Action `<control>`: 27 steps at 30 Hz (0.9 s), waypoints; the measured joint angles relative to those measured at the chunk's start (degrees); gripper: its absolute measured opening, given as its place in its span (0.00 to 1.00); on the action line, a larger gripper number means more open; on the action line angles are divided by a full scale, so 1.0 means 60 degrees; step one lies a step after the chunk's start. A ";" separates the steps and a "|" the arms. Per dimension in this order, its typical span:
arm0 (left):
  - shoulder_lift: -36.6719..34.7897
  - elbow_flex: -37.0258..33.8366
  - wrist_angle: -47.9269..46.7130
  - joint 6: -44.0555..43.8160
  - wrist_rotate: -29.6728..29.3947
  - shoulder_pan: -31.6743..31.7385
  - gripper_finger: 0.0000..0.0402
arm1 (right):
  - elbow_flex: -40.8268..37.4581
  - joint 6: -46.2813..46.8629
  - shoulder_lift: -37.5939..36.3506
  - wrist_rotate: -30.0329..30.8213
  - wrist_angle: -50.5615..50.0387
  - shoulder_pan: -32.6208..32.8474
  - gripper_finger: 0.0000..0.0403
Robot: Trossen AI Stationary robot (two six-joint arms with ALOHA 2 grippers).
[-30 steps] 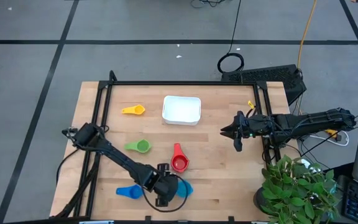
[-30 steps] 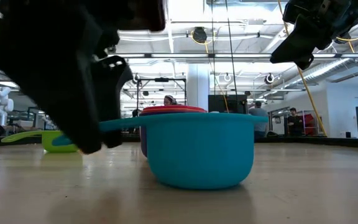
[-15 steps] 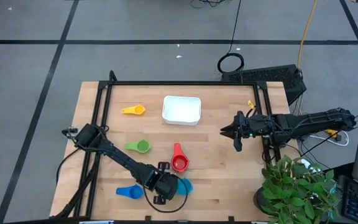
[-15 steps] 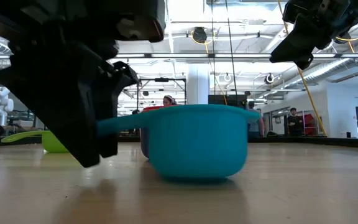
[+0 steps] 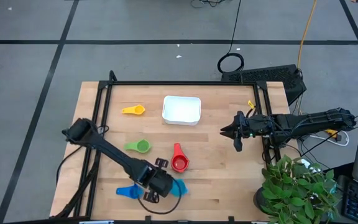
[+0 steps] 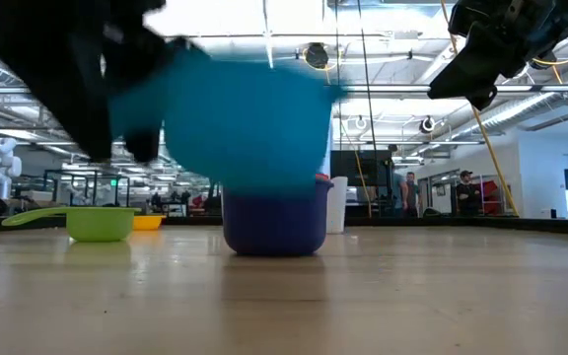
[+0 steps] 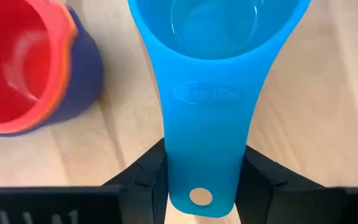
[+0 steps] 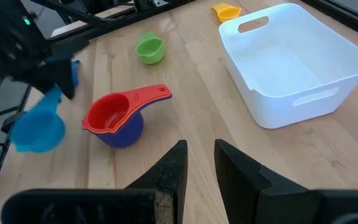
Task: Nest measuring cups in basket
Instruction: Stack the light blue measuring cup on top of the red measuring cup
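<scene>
The light blue measuring cup (image 7: 213, 25) hangs above the table near its front edge, with my left gripper (image 5: 165, 185) shut on its handle. Just beyond it the red cup (image 5: 179, 163) sits nested with an orange one in the navy cup (image 6: 274, 222), which stands on its base. The blue cup (image 5: 128, 191), green cup (image 5: 139, 146) and yellow cup (image 5: 133, 110) lie singly on the wood. The white basket (image 5: 181, 109) stands at the far middle. At the right, my right gripper (image 5: 236, 134) waits in the air, its fingers a narrow gap apart with nothing between them. My left gripper pinches the light blue cup's flat handle by its two edges (image 7: 166, 174), near the free end with the small hole. The fingers (image 7: 145, 180) slant steeply down from above and lie across the handle. The cup is lifted clear of the table, its bowl (image 6: 245, 118) out beyond the fingertips.
A black frame rail (image 5: 185, 83) runs round the table's far and side edges. A potted plant (image 5: 297, 186) stands off the near right corner. Bare wood (image 5: 222, 180) lies between the red stack and the right edge. People stand in the room beyond (image 6: 461, 192).
My left gripper has risen and rolled, drifting a little toward the table's left edge. The light blue cup, which stood on the table a second ago, has come up with it and now hangs clear of the table in front of the navy cup.
</scene>
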 joint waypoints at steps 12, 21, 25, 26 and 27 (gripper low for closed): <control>-0.1410 0.0029 -0.1072 0.6052 -0.1335 0.1020 0.33 | 0.0000 0.0169 0.0004 -0.0015 0.0277 -0.0004 0.18; -0.1354 0.0022 -0.0620 0.8738 -0.1070 0.2565 0.33 | 0.0000 0.0336 0.0004 -0.0029 0.0244 -0.0004 0.18; -0.1352 0.0022 -0.0649 0.9111 -0.0726 0.3039 0.33 | 0.0000 0.0342 0.0004 -0.0033 0.0244 0.0000 0.18; -0.1352 0.0022 -0.0649 0.9118 -0.0453 0.3146 0.33 | 0.0000 0.0370 0.0004 -0.0033 0.0244 0.0000 0.18; -0.1352 0.0022 -0.0648 0.9230 -0.0160 0.3240 0.33 | 0.0000 0.0393 0.0004 -0.0033 0.0244 0.0000 0.18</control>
